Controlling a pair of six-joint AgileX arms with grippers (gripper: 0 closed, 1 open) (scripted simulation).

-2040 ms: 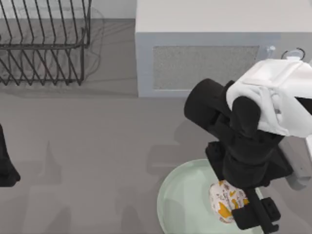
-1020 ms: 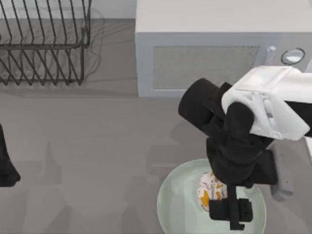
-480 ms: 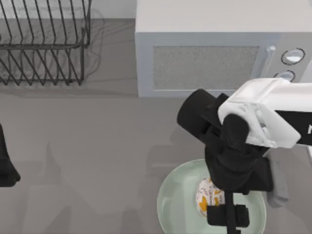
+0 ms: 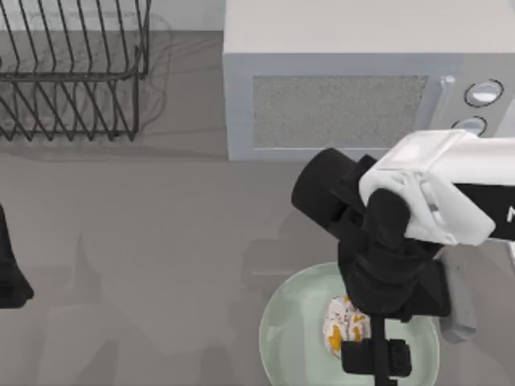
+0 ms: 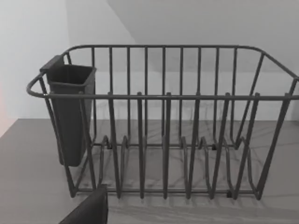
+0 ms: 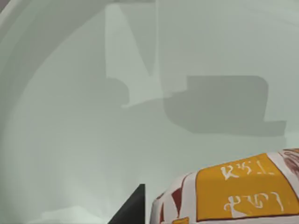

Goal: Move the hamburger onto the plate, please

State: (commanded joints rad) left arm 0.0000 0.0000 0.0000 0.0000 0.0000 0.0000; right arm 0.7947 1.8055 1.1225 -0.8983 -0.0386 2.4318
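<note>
The right tool (image 4: 375, 356) hangs over the plate (image 4: 286, 322) at the bench's near right, its grip impossible to tell, with the hamburger (image 4: 344, 324) over the dish; a hasty lift could drag the hamburger off.

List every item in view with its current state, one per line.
hamburger: over the plate's middle, under the right end effector.
plate: flat on the table, upright.
right end effector: above the plate.
left end effector: parked at the table's left edge.
microwave: door closed.
dish rack: upright, slots empty.
</note>
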